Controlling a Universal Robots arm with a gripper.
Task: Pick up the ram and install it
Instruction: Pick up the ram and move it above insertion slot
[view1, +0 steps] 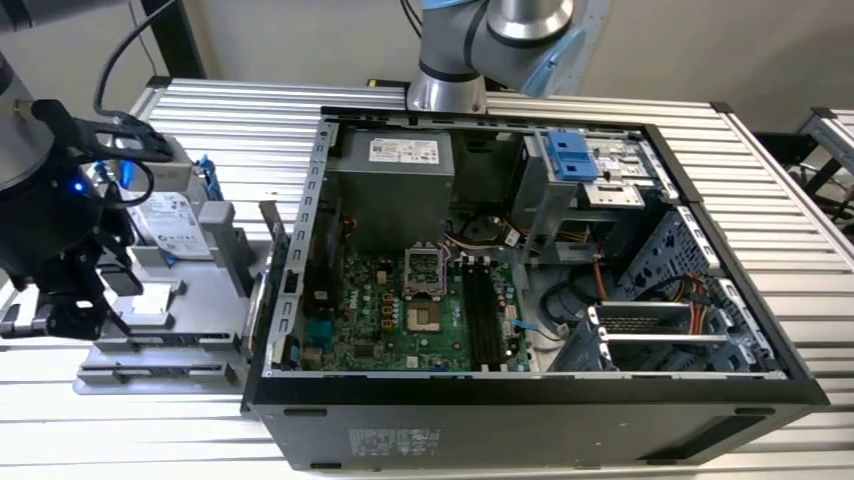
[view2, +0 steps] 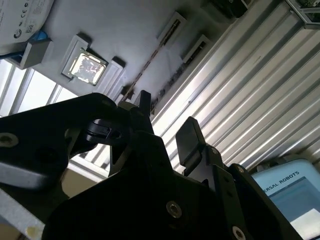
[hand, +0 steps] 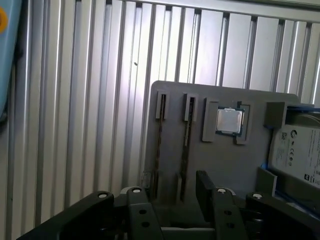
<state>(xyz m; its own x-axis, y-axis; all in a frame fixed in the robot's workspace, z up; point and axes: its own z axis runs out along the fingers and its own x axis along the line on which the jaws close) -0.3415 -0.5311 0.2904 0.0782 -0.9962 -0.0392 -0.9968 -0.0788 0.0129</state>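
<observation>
First wrist view: the ram (hand: 160, 145) stands on edge in a narrow slot of the grey parts tray (hand: 235, 170). A second stick (hand: 186, 145) of the same kind sits in the slot just beside it. A processor chip (hand: 230, 121) lies in its own pocket of the tray, and the white-labelled hard drive (hand: 300, 150) rests at the tray's far side. The tray sits on the ribbed metal table (hand: 75, 100).

Progress, as judged: the ram has not been lifted, so neither pickup nor installation is done. In the exterior view the open computer case (view1: 534, 400) lies right beside the tray, toward that view's right. Its long black motherboard slots (view1: 483, 318) appear unoccupied, though this cannot be confirmed from that view.

The gripper (hand: 170, 185) hangs over the near end of the tray with its jaws spread. It carries nothing and touches nothing. Both sticks run toward the gap between its fingers (hand: 205, 182). Which stick it is lined up on cannot be determined.
</observation>
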